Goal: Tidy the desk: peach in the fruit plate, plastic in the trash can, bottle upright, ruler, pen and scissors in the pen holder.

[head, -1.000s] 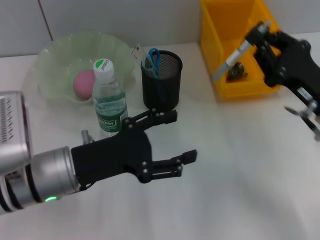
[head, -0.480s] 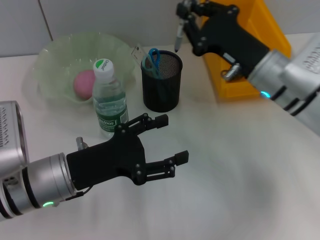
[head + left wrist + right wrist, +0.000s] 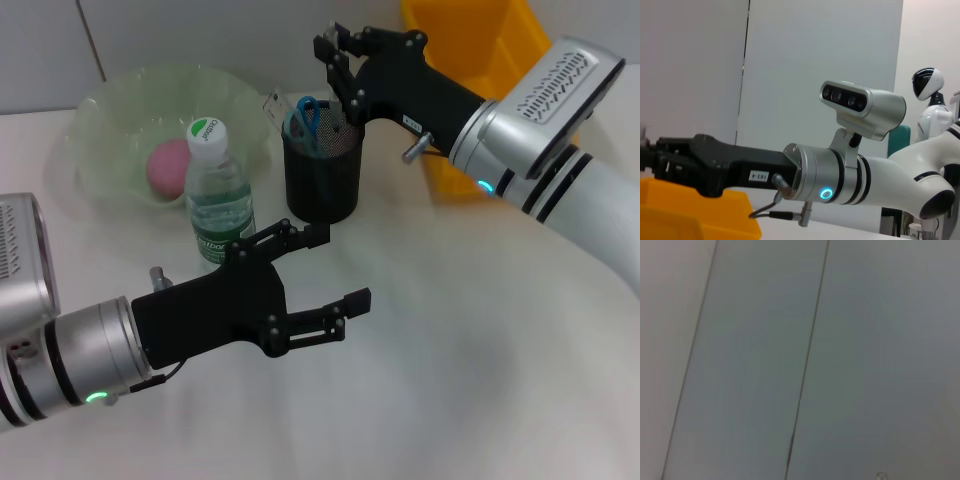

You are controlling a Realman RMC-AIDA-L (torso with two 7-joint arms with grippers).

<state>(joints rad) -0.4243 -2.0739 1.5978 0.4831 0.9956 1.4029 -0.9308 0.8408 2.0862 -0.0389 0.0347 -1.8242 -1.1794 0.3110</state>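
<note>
Black mesh pen holder (image 3: 322, 165) stands mid-desk w/ blue-handled scissors (image 3: 305, 118) and a clear ruler (image 3: 277, 105) sticking out of its top; a grey pen's lower end is inside. Pale green fruit plate (image 3: 120, 110) sits back left, pink peach (image 3: 168, 167) lying in it. Water bottle (image 3: 218, 197) stands upright w/ cap on, just in front of the plate's near rim and beside the pen holder, small gap between them. Yellow bin (image 3: 455, 60) at back right, mostly hidden by the right arm; contents not visible.

Right gripper (image 3: 342, 62) hangs just above the pen holder's far rim, fingers parted a bit, the pen held between them. Left gripper (image 3: 335, 270) hovers low over the white desk (image 3: 480, 380) in front of the bottle, fingers spread wide, holding nothing; upper finger tip is near the holder's base.

Front and right of desk is bare white surface, lots of room. Back left is tight: plate, bottle, holder near one another close to the wall. Right wrist view shows only grey wall panels.
</note>
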